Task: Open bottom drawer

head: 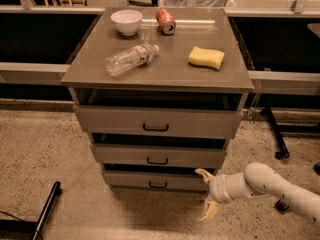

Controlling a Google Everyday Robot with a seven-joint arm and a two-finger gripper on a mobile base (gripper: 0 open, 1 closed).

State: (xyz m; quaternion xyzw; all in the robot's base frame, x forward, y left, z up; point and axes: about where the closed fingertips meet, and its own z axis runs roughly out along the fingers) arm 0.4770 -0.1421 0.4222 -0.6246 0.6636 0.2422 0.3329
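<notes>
The bottom drawer (pixel 135 180) is the lowest of three grey-brown drawers in the cabinet. It has a small black bar handle (pixel 158 185) at its middle. My gripper (pixel 206 193) is low, just in front of the drawer's right end, to the right of the handle and apart from it. It is open and empty, with one pale fingertip (pixel 202 173) up by the drawer's top edge and the other near the floor. My white arm (pixel 270 184) comes in from the right.
The middle drawer (pixel 157 155) and top drawer (pixel 157 121) sit above. On the cabinet top lie a white bowl (pixel 126 21), a red can (pixel 165 20), a plastic bottle (pixel 131 58) and a yellow sponge (pixel 206 57). A black pole (pixel 46 209) lies on the floor at left.
</notes>
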